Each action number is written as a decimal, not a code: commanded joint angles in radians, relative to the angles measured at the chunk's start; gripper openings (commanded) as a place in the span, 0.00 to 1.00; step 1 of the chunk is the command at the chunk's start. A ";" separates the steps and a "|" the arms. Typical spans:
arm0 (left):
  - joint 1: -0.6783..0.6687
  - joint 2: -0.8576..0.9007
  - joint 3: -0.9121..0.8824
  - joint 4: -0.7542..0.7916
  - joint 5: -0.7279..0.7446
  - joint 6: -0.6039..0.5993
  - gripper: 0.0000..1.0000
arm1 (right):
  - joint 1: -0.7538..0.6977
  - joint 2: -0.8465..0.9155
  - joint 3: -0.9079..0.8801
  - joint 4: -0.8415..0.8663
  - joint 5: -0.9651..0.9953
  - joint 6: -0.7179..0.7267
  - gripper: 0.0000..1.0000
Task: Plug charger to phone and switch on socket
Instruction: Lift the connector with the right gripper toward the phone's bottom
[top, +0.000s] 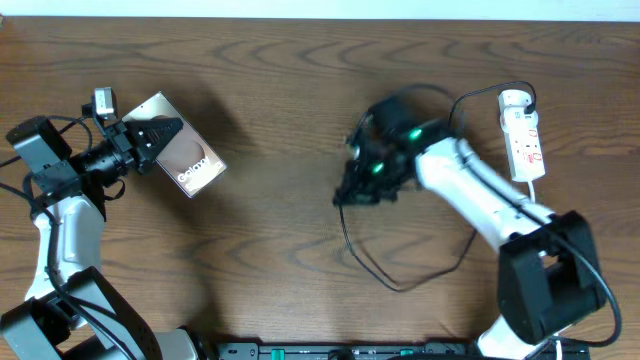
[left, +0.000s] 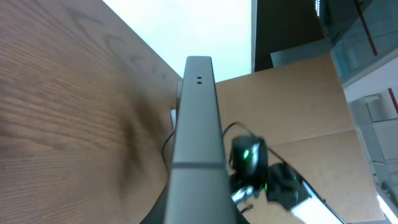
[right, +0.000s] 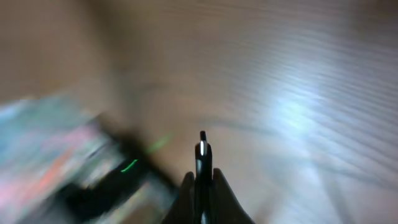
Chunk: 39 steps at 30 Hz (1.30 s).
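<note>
The phone (top: 185, 160), a brownish slab with white print, is held above the table at the left by my left gripper (top: 158, 138), which is shut on it. In the left wrist view the phone's grey edge (left: 198, 124) points away from the camera. My right gripper (top: 345, 195) is mid-table, shut on the connector tip (right: 202, 155) of the charger, whose black cable (top: 400, 283) loops over the table. The white socket strip (top: 522, 135) lies at the far right. The right wrist view is motion-blurred.
The socket's thick white cord (top: 535, 195) runs down beside my right arm. The table's far edge (top: 320, 20) is along the top. The right arm also shows in the left wrist view (left: 261, 168), beyond the phone.
</note>
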 joint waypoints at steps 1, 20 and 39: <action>0.002 -0.012 -0.005 0.002 0.049 0.014 0.07 | -0.076 -0.014 0.021 -0.039 -0.562 -0.497 0.01; -0.272 -0.013 -0.005 0.039 0.048 0.013 0.07 | 0.105 -0.014 0.019 -0.296 -0.551 -1.222 0.02; -0.370 -0.013 -0.004 0.644 0.005 -0.456 0.07 | 0.099 0.004 0.018 0.041 -0.769 -0.832 0.01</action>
